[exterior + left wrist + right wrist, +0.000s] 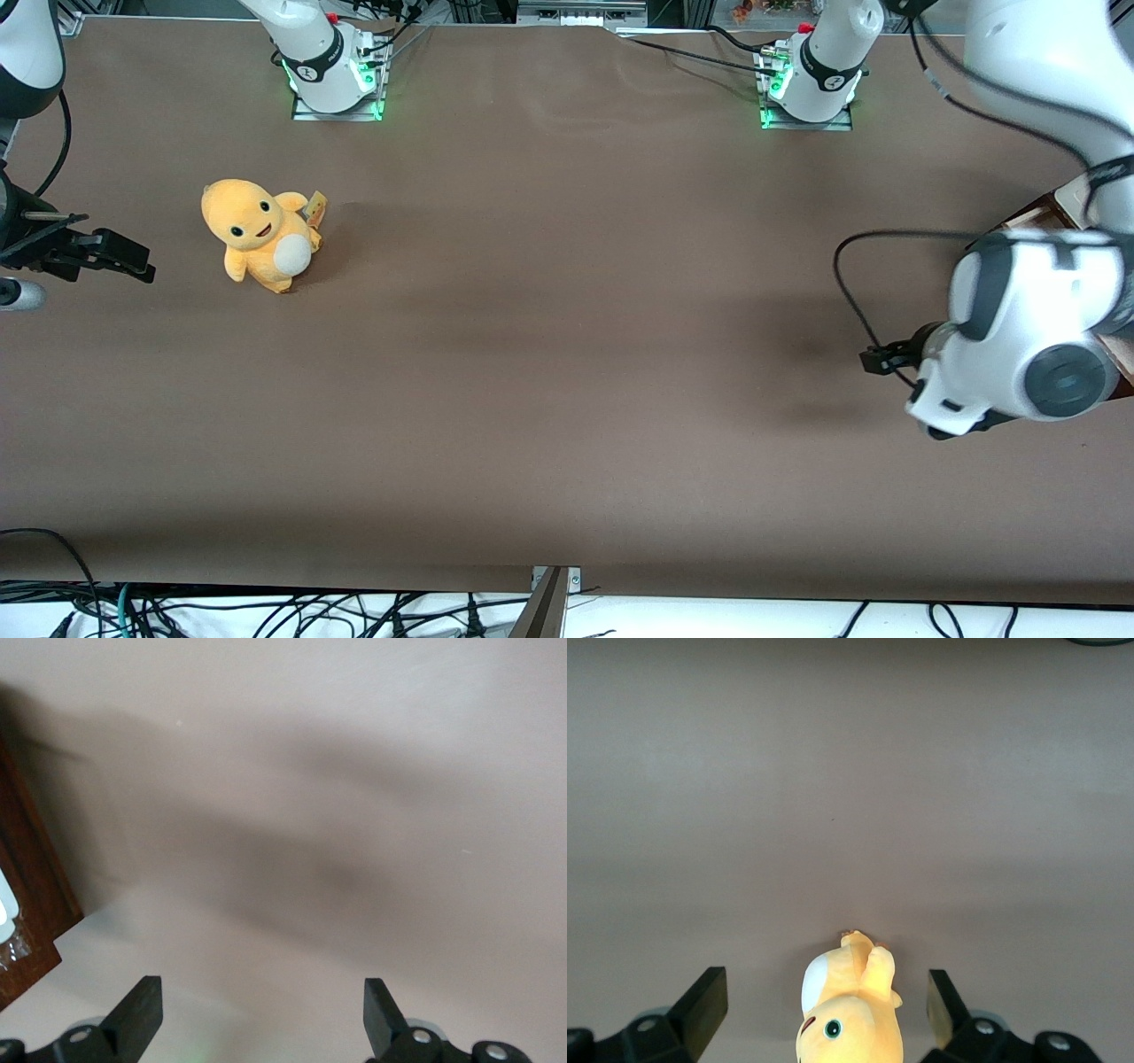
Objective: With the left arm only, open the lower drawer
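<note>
The left arm hangs high over the table at the working arm's end, its white wrist covering most of a small dark brown cabinet. Only slivers of the cabinet's wood show around the arm in the front view. In the left wrist view my gripper is open, both black fingertips wide apart over bare table with nothing between them. A dark brown wooden corner of the cabinet and a bit of white handle sit beside the gripper, apart from it. I cannot tell whether that wood is the lower drawer.
A yellow plush toy sits toward the parked arm's end of the brown table, also seen in the right wrist view as the plush toy. A black cable loops from the working arm. Two arm bases stand farthest from the camera.
</note>
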Robot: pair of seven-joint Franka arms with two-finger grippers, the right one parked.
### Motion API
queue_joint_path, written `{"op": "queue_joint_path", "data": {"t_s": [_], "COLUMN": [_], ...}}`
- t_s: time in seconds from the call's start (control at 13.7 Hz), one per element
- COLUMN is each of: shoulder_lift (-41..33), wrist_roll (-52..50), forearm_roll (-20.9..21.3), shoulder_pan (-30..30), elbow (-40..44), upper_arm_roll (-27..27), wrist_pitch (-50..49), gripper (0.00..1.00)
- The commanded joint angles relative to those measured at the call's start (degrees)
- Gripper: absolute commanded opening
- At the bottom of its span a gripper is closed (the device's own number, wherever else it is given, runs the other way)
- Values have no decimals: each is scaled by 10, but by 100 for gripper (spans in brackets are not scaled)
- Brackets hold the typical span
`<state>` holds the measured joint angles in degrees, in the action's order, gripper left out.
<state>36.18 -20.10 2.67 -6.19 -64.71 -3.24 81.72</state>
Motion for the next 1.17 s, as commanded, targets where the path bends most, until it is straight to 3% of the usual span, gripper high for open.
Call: {"op": "queue_joint_path", "data": {"t_s": [0.0, 0.15, 0.44, 0.8, 0.95, 1.09], "shoulder_lift": [-119, -179, -244, -298, -313, -325], "wrist_roll": [119, 188, 246, 241, 216, 222], "forearm_roll": [-21, -21, -23, -28, -63, -68], "shoulder_pan": [10, 17, 31, 31, 33, 36], "elbow": [-141, -212, -260, -290, -301, -302], "upper_arm_roll": [-8, -16, -16, -8, -3, 2], "wrist_pitch": [86, 138, 160, 158, 158, 143], "gripper": [100, 100, 100, 100, 100, 100]}}
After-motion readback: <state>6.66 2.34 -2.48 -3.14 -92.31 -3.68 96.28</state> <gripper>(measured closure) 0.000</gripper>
